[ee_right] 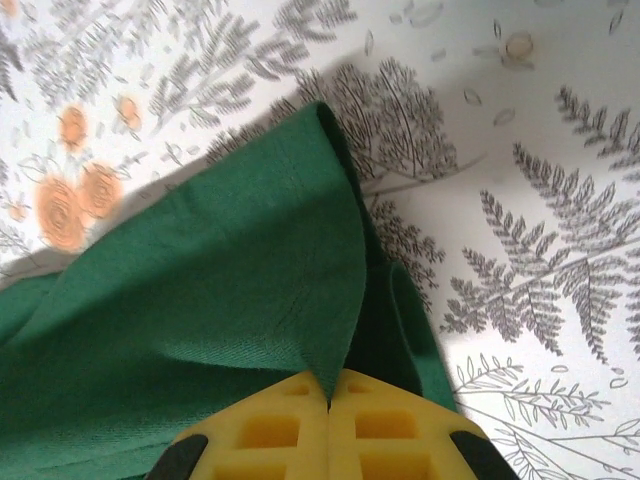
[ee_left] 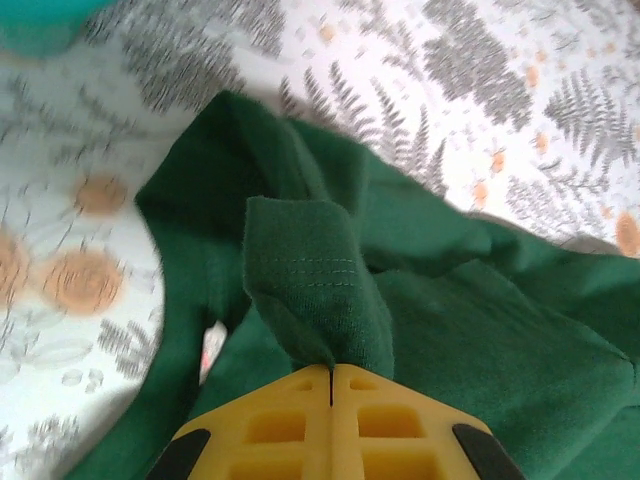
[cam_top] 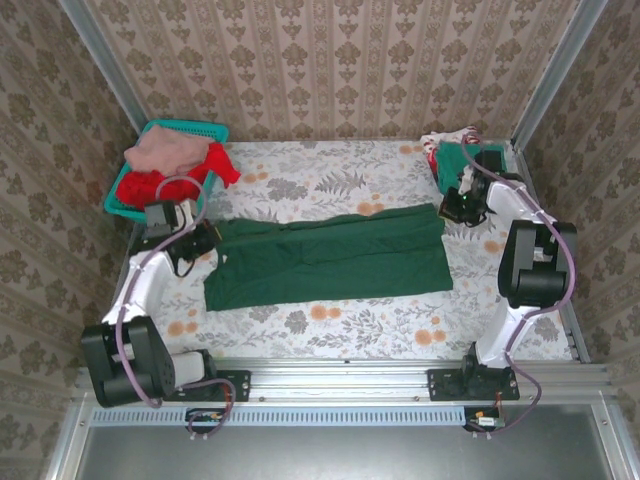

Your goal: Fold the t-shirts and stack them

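Observation:
A large dark green t-shirt (cam_top: 330, 262) lies folded lengthwise across the middle of the floral table. My left gripper (cam_top: 205, 243) is shut on its left end; in the left wrist view a stitched hem fold (ee_left: 315, 290) rises from between the yellow jaws of the left gripper (ee_left: 331, 372). At the shirt's upper right corner my right gripper (cam_top: 452, 207) is shut on the cloth, and the green edge (ee_right: 330, 290) runs into the closed jaws of the right gripper (ee_right: 328, 385). Pink (cam_top: 165, 152) and red (cam_top: 150, 187) t-shirts fill the basket. A folded stack (cam_top: 452, 158) lies at the back right.
The teal mesh basket (cam_top: 197, 130) stands at the back left corner. Patterned walls close the table on three sides. Bare floral tablecloth (cam_top: 330, 325) stretches in front of the green shirt and behind it.

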Tool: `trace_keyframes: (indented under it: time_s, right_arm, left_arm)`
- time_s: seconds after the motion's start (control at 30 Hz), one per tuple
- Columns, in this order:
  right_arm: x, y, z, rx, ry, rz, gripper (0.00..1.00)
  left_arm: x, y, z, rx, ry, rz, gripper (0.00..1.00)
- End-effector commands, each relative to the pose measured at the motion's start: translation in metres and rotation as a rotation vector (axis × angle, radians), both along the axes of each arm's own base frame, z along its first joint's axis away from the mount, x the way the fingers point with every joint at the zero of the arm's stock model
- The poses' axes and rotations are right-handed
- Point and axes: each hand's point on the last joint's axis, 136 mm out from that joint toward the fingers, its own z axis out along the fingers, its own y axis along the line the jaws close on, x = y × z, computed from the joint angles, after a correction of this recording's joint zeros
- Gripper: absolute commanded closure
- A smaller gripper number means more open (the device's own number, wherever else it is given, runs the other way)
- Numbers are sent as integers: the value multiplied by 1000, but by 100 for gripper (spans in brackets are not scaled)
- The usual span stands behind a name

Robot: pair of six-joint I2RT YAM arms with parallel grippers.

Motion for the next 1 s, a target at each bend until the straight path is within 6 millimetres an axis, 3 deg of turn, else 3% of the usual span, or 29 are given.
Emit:
trace_keyframes:
  time_s: [0.0,0.17,0.27,0.33,0.57,0.67,0.8,0.97]
  right_arm:
    - [1,-5,1,-5,-28,-25,100]
    - [-2,-4,-5,-4,-14,-22,100]
    - [6,-6,-1,-8,-25,-36,100]
    - [21,-8,11,-2,-55,-50,100]
    - [86,-21,68,-9,-206,-105,100]
    - [104,-20,79,-1,-280,-80,100]
    - [99,-15,58,1,-252,-16,100]
    - [78,-8,37,50,-220,5,100]
  left_arm:
    - [-17,10,-9,11,23,81,100]
    - [-36,7,-37,20,82,77,100]
    - [-31,4,-41,0,82,72,100]
    - [-13,3,-27,-5,61,65,100]
    - [84,-4,46,3,-51,-11,100]
    - [106,-3,63,24,-64,-34,100]
    - [96,-1,53,44,-53,-37,100]
    - [56,-3,15,30,1,-19,100]
